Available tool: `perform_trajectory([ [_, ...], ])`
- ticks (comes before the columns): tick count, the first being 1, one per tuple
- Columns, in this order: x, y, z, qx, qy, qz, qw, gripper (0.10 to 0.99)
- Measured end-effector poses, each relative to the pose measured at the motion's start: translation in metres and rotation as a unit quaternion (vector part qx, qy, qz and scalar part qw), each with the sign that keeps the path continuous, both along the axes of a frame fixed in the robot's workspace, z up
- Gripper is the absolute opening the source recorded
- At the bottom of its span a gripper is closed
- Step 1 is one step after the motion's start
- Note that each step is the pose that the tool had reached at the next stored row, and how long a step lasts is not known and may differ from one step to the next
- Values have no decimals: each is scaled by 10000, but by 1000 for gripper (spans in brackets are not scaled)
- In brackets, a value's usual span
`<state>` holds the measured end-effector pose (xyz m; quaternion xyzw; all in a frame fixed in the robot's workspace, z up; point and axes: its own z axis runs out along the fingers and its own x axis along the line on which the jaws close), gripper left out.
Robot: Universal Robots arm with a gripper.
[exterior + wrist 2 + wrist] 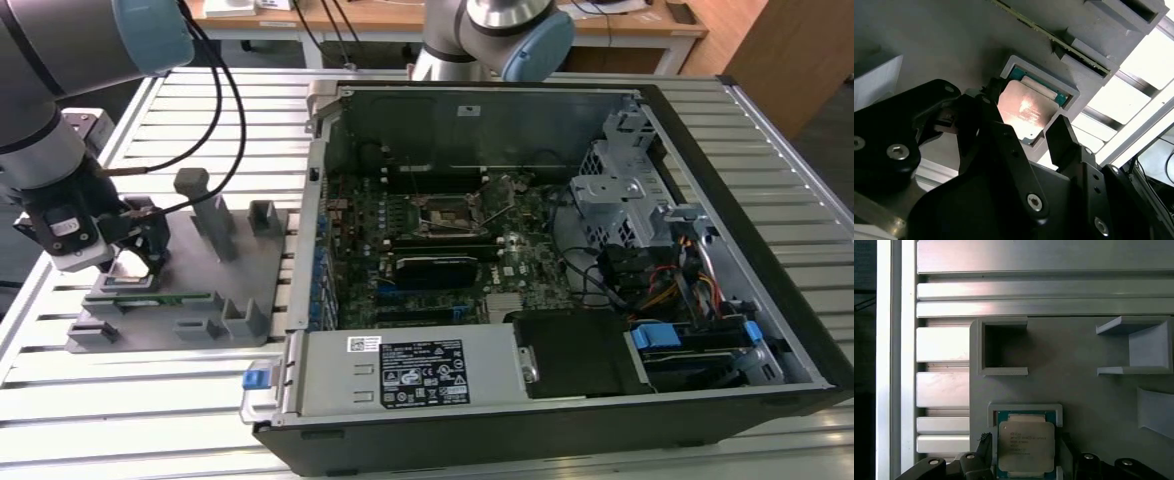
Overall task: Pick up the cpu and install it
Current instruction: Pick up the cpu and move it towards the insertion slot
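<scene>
The cpu (1026, 440) is a small square chip with a shiny metal top, lying flat in a shallow framed pocket of the grey holder block (1079, 385). In both wrist views my gripper (1026, 450) hangs just above it, open. One black fingertip (985, 441) stands at each side of the chip, with a small gap on both sides. The second wrist view shows the cpu (1024, 110) lit between the gripper (1026, 120) fingers. In the exterior view the gripper (134, 240) is low over the holder block (180, 310) at the exterior view's left.
An open computer case (534, 100) lies to the exterior view's right of the holder, its motherboard socket (447, 215) uncovered. A green memory stick (154, 297) sits in a slot of the holder, and upright posts (214, 225) rise close to the gripper. Everything rests on a slatted aluminium table (200, 110).
</scene>
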<state>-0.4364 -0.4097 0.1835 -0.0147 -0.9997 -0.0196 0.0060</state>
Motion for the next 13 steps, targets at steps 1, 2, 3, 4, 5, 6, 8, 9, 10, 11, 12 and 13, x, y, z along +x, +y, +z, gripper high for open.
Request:
perform_trajectory([
  [1, 0, 0, 1, 0, 0, 2, 10000, 635],
  [2, 0, 0, 1, -1, 1, 2, 10000, 635],
  [3, 0, 0, 2, 0, 1, 2, 10000, 635],
  [4, 0, 0, 2, 0, 1, 2, 10000, 635],
  [5, 0, 0, 1, -1, 2, 2, 10000, 635],
  [6, -1, 0, -1, -1, 2, 2, 10000, 635],
  [8, -1, 0, -5, -1, 2, 3, 10000, 624],
  [9, 0, 0, -5, -1, 2, 3, 10000, 624],
  [10, 0, 0, -5, -1, 2, 6, 10000, 553],
  [11, 0, 0, -6, -1, 1, 17, 10000, 553],
  [12, 0, 0, -6, -1, 1, 34, 10000, 553],
  [13, 0, 0, -6, -1, 1, 52, 10000, 545],
])
